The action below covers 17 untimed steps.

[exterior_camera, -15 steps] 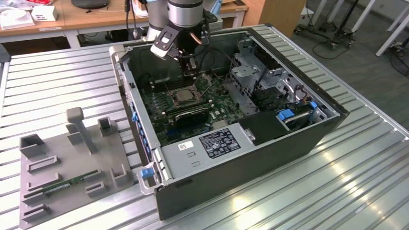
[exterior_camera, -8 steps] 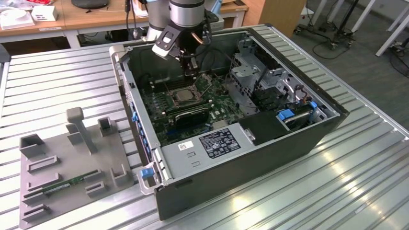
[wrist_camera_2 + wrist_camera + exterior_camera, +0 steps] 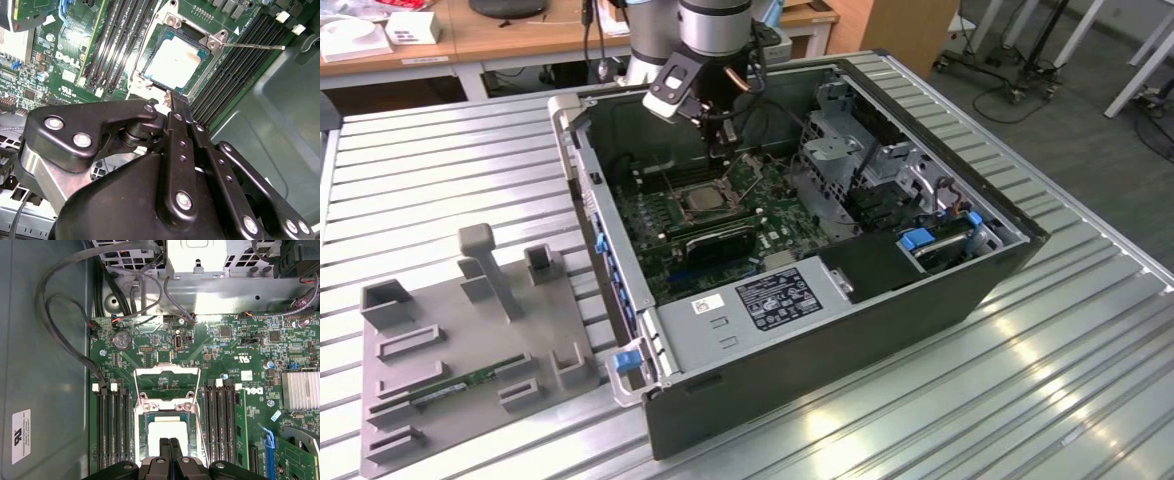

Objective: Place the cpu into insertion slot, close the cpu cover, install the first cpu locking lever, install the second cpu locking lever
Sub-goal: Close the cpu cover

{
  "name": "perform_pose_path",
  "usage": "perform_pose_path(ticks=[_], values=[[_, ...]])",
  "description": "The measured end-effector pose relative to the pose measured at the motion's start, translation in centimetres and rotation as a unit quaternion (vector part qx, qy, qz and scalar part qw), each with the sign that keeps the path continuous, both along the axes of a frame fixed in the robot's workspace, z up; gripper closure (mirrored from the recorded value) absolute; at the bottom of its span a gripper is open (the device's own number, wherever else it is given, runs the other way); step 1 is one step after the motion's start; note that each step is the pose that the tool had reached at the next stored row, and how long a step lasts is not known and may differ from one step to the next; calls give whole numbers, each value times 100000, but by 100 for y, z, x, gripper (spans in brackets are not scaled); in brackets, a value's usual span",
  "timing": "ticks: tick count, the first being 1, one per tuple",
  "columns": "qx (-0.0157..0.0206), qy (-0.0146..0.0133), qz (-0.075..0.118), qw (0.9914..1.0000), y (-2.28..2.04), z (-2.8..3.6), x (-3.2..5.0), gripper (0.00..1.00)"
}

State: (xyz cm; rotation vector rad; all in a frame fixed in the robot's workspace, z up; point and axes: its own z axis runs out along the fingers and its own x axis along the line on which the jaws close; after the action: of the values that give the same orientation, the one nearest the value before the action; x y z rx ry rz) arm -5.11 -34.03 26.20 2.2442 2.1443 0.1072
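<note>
The cpu (image 3: pixel 175 62) (image 3: pixel 165 429), a pale square chip, lies flat in the insertion slot (image 3: pixel 139 440) on the green motherboard inside the open computer case (image 3: pixel 881 330). The cpu cover (image 3: pixel 167 371), a thin silvery frame, appears to stand raised at the slot's far end, with the board showing through its cut-out. A thin silver lever rod (image 3: pixel 255 46) sticks out sideways from one corner of the slot. My gripper (image 3: pixel 176 100) (image 3: pixel 169 442) (image 3: pixel 716 140) is shut with nothing between its fingers. It hangs just above the slot's near edge.
Long black memory slots (image 3: pixel 110 425) (image 3: pixel 222 420) flank the socket. Black cables (image 3: pixel 65 330) loop along the case wall, and a drive cage (image 3: pixel 834 150) stands beside the board. A grey fixture tray (image 3: pixel 467 340) holding a memory stick (image 3: pixel 460 385) lies on the ribbed table.
</note>
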Motion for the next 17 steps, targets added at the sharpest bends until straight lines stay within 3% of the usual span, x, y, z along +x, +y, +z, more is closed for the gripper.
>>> perform_pose_path(ticks=[10,17], values=[[2,4,4,100000,1,0,22,89],[14,1,3,100000,0,-2,148,89]])
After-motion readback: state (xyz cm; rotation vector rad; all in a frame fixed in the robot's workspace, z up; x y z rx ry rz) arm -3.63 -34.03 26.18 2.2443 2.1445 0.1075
